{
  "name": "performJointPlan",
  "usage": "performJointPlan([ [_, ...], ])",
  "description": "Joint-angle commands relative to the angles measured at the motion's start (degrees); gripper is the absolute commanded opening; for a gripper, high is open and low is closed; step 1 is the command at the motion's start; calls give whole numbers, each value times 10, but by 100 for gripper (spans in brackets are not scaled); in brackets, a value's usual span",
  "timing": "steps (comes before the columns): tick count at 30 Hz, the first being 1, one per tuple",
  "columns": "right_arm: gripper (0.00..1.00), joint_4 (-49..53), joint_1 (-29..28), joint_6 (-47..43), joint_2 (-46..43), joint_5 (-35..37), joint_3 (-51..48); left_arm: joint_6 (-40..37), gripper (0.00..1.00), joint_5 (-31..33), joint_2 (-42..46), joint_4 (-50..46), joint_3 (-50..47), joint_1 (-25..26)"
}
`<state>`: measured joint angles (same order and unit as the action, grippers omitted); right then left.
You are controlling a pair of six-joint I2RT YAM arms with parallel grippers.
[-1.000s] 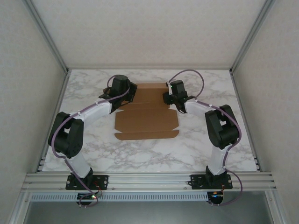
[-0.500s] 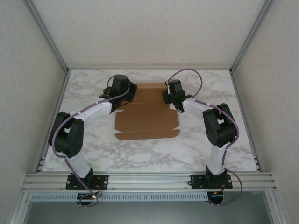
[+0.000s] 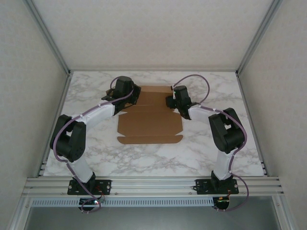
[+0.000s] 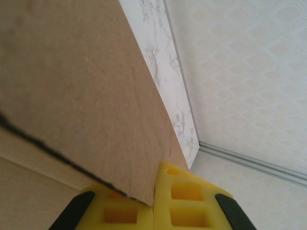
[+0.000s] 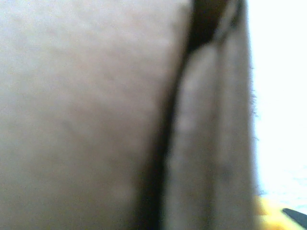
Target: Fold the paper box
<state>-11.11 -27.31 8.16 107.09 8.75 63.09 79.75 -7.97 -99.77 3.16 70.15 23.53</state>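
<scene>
The paper box lies mostly flat in the middle of the marble table, brown, with flaps at its far end. My left gripper is at the box's far left corner. In the left wrist view its yellow pads are shut on the edge of a raised cardboard flap. My right gripper is at the box's far right side. In the right wrist view blurred cardboard sits right against the camera, and one yellow fingertip peeks in at the bottom right. The jaws are part open.
The marble table is enclosed by patterned walls and aluminium posts. A metal rail carrying both arm bases runs along the near edge. Bare table lies in front of the box and to both sides.
The right gripper has opened a little wider at the box's far right side. The left arm and the box have stayed put.
</scene>
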Motion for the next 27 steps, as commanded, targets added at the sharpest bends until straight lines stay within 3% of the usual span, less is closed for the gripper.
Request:
performJointPlan([
  [1,56,13,-3,5,-10,0,-25,-1,0,4,-19,-59,4,-5],
  [7,52,20,-3,22,2,13,-26,-1,0,3,-18,-62,11,-5],
  [15,23,63,-3,50,37,47,9,1,0,2,-13,-63,7,-5],
  [17,20,73,-6,59,42,64,18,3,0,1,-12,-62,6,-4],
  [20,11,88,-15,72,49,110,33,5,0,2,-11,-61,6,-2],
  [27,8,154,-46,111,79,228,87,8,0,4,-12,-63,8,3],
])
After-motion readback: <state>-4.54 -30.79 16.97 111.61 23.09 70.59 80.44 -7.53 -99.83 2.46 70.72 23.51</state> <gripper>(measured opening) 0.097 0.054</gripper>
